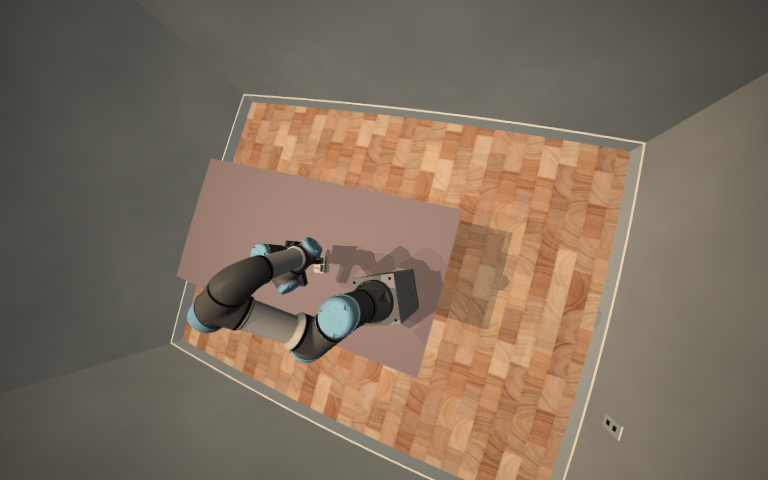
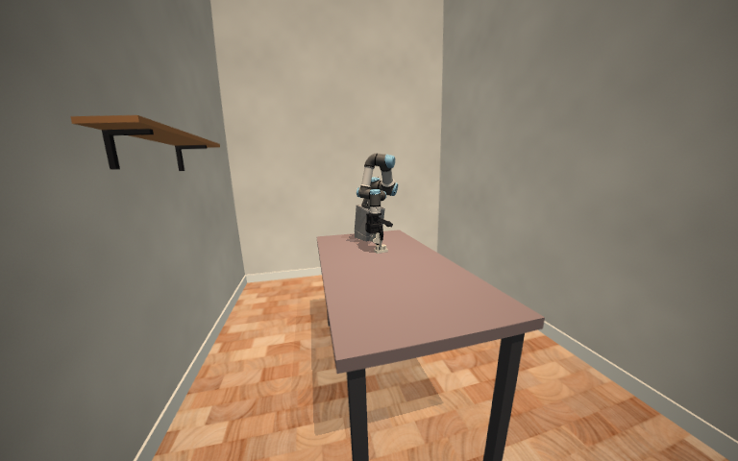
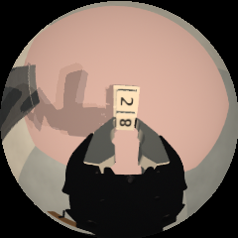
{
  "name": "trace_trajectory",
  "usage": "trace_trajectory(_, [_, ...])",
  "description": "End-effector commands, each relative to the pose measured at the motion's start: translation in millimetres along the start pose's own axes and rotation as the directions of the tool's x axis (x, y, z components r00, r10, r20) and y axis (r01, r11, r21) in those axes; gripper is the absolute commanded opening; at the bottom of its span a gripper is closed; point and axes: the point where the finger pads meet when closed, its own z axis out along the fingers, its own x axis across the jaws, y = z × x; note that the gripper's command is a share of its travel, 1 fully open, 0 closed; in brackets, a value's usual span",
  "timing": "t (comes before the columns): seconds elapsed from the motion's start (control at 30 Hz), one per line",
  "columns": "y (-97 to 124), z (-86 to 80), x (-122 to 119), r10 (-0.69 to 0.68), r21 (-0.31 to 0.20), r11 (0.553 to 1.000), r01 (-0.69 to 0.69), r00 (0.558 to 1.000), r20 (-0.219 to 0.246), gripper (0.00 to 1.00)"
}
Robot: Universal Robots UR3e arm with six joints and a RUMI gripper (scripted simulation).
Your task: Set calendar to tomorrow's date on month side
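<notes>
The small cream calendar stands on the pink table top, and it also shows in the top view (image 1: 317, 266) and the exterior view (image 2: 382, 248). In the wrist view I look down on two cubes in its tray: the far cube (image 3: 127, 101) shows a 2 on top and the near cube (image 3: 126, 122) shows an 8 on top. My gripper (image 3: 125, 118) points straight down over the calendar, with its two fingers on either side of the near cube and shut on it. The side with the month's name is hidden from every view.
The arm's grey base box (image 1: 396, 297) stands on the table close to the calendar. The table (image 2: 413, 293) is long and narrow, with its edges not far from the calendar on both sides. A wooden shelf (image 2: 144, 130) hangs on the left wall.
</notes>
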Motion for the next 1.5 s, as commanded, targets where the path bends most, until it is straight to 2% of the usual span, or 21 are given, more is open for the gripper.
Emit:
trace_trajectory(0.0, [0,-4.4,1,0.000,-0.001,1.000,0.000,1.000,-0.001,0.10])
trace_trajectory(0.3, [0,-16.7,1,0.000,-0.001,1.000,0.000,1.000,-0.001,0.10])
trace_trajectory(1.2, [0,-83.7,0,0.000,-0.001,1.000,0.000,1.000,-0.001,0.10])
trace_trajectory(1.47, [0,-93.4,0,0.000,-0.001,1.000,0.000,1.000,-0.001,0.10])
